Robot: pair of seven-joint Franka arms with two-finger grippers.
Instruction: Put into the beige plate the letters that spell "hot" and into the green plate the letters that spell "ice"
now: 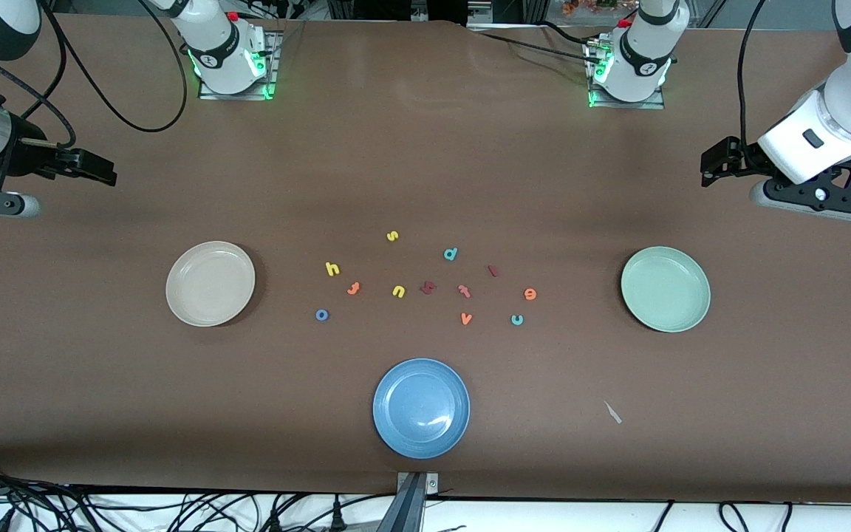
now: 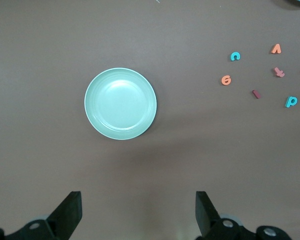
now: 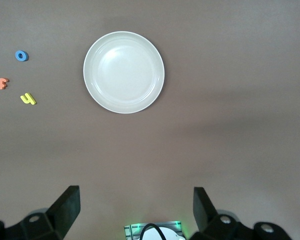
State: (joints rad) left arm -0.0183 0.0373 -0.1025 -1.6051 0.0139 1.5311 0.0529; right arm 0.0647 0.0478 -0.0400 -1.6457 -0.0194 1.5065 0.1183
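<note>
Letters for "hot": I see the yellow h (image 1: 332, 269), orange t (image 1: 354, 288) and blue o (image 1: 322, 315) loose on the desk (image 1: 425, 148), near the beige plate (image 1: 182, 295).
Letters for "ice": dark red i (image 1: 493, 271), orange e (image 1: 530, 294) and teal c (image 1: 517, 319) lie toward the green plate (image 1: 691, 314).
Plates: both hold nothing.
Left hand (image 2: 139, 212): fingers apart, up over the desk's left-arm end, waiting.
Right hand (image 3: 136, 210): fingers apart, over its own end.
Progress: I judge all six placements left.

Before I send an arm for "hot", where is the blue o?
The blue o lies on the table between the beige plate and the blue plate, just nearer the front camera than the orange t and yellow h.
</note>
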